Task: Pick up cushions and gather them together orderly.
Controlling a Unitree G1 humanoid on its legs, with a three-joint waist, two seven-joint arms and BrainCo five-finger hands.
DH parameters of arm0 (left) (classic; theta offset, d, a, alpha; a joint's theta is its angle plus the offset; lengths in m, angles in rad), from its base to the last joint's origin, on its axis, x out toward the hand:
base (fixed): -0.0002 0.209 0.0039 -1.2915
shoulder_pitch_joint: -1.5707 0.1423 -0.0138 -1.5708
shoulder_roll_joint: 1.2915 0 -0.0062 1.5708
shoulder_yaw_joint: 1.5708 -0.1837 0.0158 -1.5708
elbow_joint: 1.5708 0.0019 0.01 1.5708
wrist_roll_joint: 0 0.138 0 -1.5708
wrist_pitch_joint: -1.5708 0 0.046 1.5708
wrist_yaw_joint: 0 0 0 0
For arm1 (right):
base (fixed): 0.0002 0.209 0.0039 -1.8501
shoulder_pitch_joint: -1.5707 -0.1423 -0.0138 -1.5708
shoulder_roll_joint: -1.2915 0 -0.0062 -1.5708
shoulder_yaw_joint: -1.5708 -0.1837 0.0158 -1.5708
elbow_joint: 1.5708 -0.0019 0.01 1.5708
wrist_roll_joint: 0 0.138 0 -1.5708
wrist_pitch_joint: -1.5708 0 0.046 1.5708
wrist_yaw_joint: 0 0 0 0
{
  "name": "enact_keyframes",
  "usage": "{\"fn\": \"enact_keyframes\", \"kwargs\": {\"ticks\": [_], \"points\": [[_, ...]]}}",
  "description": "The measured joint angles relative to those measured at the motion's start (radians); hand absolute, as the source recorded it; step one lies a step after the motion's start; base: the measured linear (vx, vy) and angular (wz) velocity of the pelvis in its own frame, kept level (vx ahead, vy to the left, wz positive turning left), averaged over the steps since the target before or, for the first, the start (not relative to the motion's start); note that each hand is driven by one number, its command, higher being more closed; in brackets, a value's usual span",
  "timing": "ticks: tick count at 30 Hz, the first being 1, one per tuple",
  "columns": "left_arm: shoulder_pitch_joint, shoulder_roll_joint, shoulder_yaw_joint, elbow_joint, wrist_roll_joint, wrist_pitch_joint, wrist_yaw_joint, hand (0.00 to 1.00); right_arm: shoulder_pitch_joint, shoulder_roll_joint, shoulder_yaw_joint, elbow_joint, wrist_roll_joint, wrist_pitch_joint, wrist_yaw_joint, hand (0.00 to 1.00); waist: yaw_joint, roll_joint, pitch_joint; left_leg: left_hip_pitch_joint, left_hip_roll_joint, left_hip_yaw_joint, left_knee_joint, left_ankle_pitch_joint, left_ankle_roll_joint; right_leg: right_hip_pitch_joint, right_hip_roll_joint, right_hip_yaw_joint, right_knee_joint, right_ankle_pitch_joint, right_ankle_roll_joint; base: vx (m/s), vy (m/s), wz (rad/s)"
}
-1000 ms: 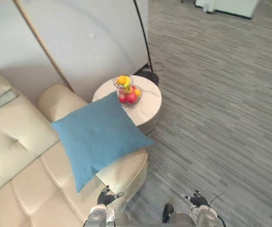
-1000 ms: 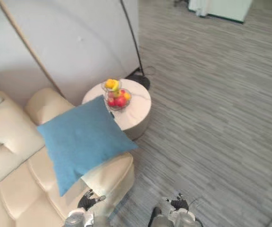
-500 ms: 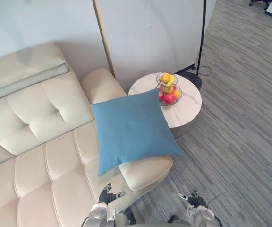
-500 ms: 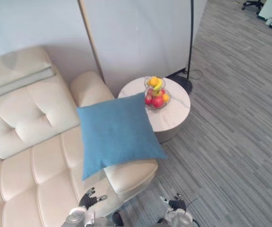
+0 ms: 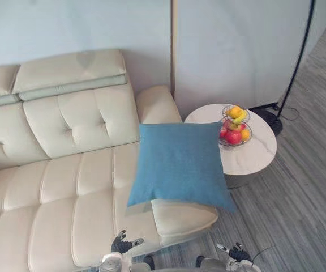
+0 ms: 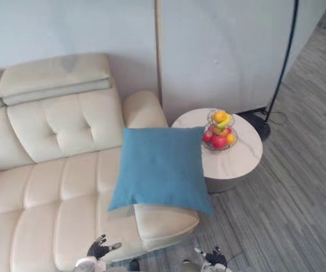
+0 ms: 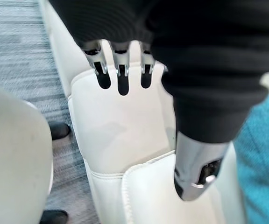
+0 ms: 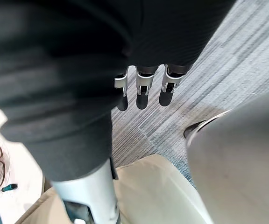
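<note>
Down by the sofa's front edge, the left hand point(image 5: 120, 245) is hanging low with its fingers point(image 7: 120, 70) straight and loose, holding nothing. The right hand point(image 5: 236, 252) is hanging over the floor point(image 5: 299, 198) a little way off, its fingers point(image 8: 144, 88) just as relaxed and empty.

From where I'm standing, the job is looking barely begun; the robot is facing its target and no grasp is under way. The cushion point(image 5: 181, 164) is lying well ahead of both hands across the armrest at the right end of the sofa point(image 5: 67, 170), with one lower corner hanging past the armrest's edge toward the table point(image 5: 253, 156). Whether it is touching the table, I cannot tell.

The next move is asking for a reach forward and up, most likely with both hands spread wide to take opposite edges.

The cushion is looking square, plump and blue, in a matte woven cloth that should be giving easily under the fingers. The sofa is showing smooth cream leather, tufted and stitched into panels. The table is round, pale and hard-topped, carrying a wire fruit bowl point(image 5: 235, 127) close enough to be worth avoiding. The floor is grey and streaked.
</note>
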Motion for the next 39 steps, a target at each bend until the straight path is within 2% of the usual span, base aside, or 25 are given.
{"fn": "enact_keyframes", "kwargs": {"ticks": [2, 4, 7, 12, 17, 21, 28, 30, 33, 39], "points": [[-0.003, 0.009, 0.026, -0.007, -0.007, 0.000, 0.003, 0.00, -0.010, -0.002, -0.003, -0.026, 0.000, 0.000, -0.001, 0.00, 0.007, -0.022, -0.003, -0.013, 0.009, -0.020, -0.003, 0.007, -0.009, 0.010, 0.010, -0.025, -0.023, 0.005, -0.007, 0.07, -0.064, 0.35], [0.001, 0.010, 0.030, -0.026, -0.021, 0.001, 0.009, 0.00, -0.004, -0.010, -0.026, -0.112, 0.000, -0.003, -0.005, 0.00, 0.010, -0.027, -0.003, -0.007, 0.006, -0.020, -0.002, 0.008, -0.009, 0.028, 0.008, -0.035, -0.034, 0.005, -0.007, 0.05, -0.013, 0.16], [0.000, 0.026, 0.031, -0.103, -0.027, 0.000, 0.011, 0.00, 0.002, -0.059, -0.033, -0.297, -0.005, -0.010, -0.007, 0.00, 0.010, -0.025, -0.003, -0.013, -0.001, -0.020, -0.001, 0.013, -0.003, 0.033, 0.002, -0.043, -0.045, 0.011, -0.002, 0.00, 0.008, 0.10], [0.003, 0.108, 0.076, -0.268, -0.048, -0.013, 0.017, 0.00, 0.010, -0.188, -0.012, -0.572, -0.054, -0.043, 0.006, 0.00, 0.001, -0.024, -0.004, -0.014, -0.001, -0.020, -0.020, 0.026, -0.002, 0.033, 0.005, -0.045, -0.063, 0.023, -0.001, -0.04, 0.004, 0.02], [0.001, 0.132, 0.105, -0.425, -0.079, -0.020, 0.039, 0.00, -0.006, -0.220, 0.014, -0.684, -0.082, -0.066, 0.022, 0.00, -0.009, -0.013, -0.010, -0.017, 0.002, -0.019, -0.060, 0.048, -0.001, 0.030, 0.014, -0.051, -0.105, 0.048, -0.001, -0.03, 0.002, 0.01], [-0.009, 0.131, 0.094, -0.500, -0.088, -0.033, 0.055, 0.00, -0.032, -0.220, 0.051, -0.683, -0.082, -0.065, 0.021, 0.00, -0.014, -0.008, -0.013, -0.031, 0.000, -0.019, -0.067, 0.048, -0.001, 0.016, 0.015, -0.053, -0.113, 0.050, 0.001, 0.02, 0.004, 0.00], [-0.159, 0.097, -0.054, -0.506, -0.098, -0.036, 0.060, 0.00, -0.169, -0.202, 0.111, -0.630, -0.083, -0.064, -0.005, 0.00, -0.021, 0.003, 0.003, -0.096, -0.013, -0.021, -0.066, 0.064, 0.008, -0.021, 0.010, -0.062, -0.160, 0.080, 0.003, 0.04, 0.016, 0.04], [-0.209, 0.088, -0.095, -0.506, -0.098, -0.036, 0.062, 0.00, -0.208, -0.189, 0.112, -0.595, -0.082, -0.063, -0.021, 0.00, -0.023, 0.006, 0.023, -0.120, -0.015, -0.021, -0.066, 0.075, 0.009, -0.040, 0.008, -0.068, -0.160, 0.088, 0.000, -0.01, 0.022, 0.08], [-0.315, 0.077, -0.136, -0.492, -0.098, -0.037, 0.080, 0.00, -0.279, -0.182, 0.120, -0.568, -0.078, -0.063, -0.052, 0.00, -0.023, 0.011, 0.085, -0.179, -0.012, -0.017, -0.048, 0.084, 0.010, -0.100, 0.004, -0.061, -0.145, 0.098, -0.005, -0.06, 0.012, -0.04], [-0.514, 0.076, -0.157, -0.408, -0.118, -0.040, 0.120, 0.00, -0.475, -0.183, 0.131, -0.473, -0.040, -0.065, -0.099, 0.00, -0.022, 0.014, 0.193, -0.267, -0.004, 0.010, -0.048, 0.105, 0.010, -0.221, 0.001, -0.029, -0.104, 0.118, -0.014, -0.09, 0.020, -0.16]]}}
